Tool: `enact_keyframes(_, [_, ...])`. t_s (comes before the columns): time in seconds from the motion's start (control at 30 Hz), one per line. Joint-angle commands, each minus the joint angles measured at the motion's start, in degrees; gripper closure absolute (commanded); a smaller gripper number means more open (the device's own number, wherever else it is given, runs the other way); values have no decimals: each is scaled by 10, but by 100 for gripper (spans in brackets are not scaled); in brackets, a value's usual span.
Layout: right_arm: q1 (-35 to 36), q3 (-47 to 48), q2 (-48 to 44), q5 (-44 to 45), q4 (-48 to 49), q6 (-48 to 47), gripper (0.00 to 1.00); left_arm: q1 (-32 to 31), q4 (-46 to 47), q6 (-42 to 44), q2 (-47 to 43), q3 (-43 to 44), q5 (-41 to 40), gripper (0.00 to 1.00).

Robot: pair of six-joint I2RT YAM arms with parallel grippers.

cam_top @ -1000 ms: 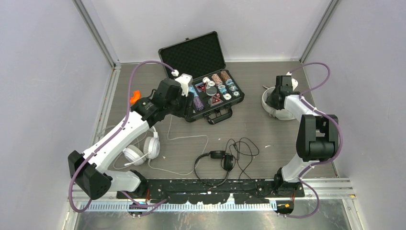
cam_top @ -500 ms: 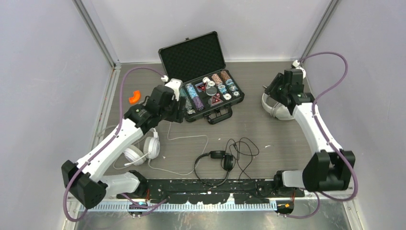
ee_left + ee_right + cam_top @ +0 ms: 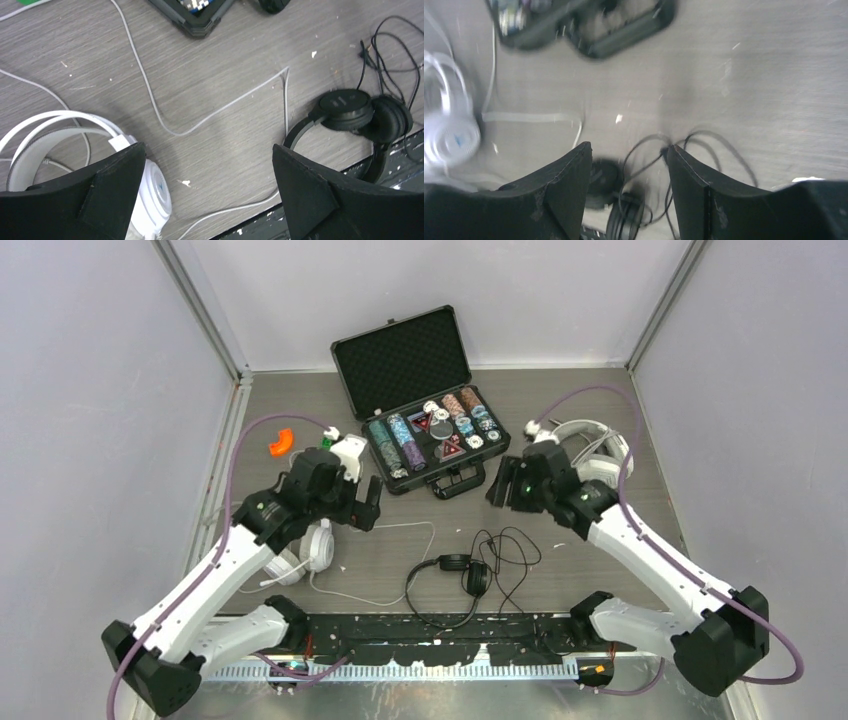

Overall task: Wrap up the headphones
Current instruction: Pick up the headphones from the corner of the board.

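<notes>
**Overhead.** Three headsets lie flat on the bench (image 3: 300, 410).
- The white round-cup pair (image 3: 300, 552) is near left, partly under the left arm.
- The slim black on-ear pair (image 3: 452, 575) is centre, by the front edge.
- The bulky white-grey pair (image 3: 590, 445) is far right.

The black pair's cups sit side by side. Its band bows towards the near edge and its cord (image 3: 510, 545) is heaped loose on the far-right side. The left gripper (image 3: 358, 512) hovers by the white pair. The right gripper (image 3: 505, 488) is just beside the open chip case (image 3: 400, 360).

**Left wrist.** The left gripper is spread wide and holds nothing. A white cup sits just beside one finger, and the white cord snakes away across the bench.

**Right wrist.** This view is blurred. The right gripper stands open and empty above the black pair.

**Handling, my guess.** The headsets are light, with springy bands and limp cords that snag easily. Pin the band or a cup, then take the cord close to the cup.
</notes>
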Motion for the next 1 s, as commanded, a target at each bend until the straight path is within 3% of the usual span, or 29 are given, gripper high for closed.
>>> enact_keyframes(0.0, [105,-38,-44,-42,23,-66,38,2,39,53,-90,-48,19,0])
enact_keyframes(0.1, [162,-47,-37,-39,55,-135,37,3,85,69,-147,-92,-12,0])
enact_keyframes(0.4, [278,-71,43,19,153,-322,30,2,105,85,-255,-119,-73,0])
enact_keyframes(0.73, [295,-100,78,-136,157,-491,28,2,116,89,-312,-127,-82,0])
enact_keyframes(0.97, [304,-99,116,-126,160,-530,28,2,122,89,-334,-133,-94,0])
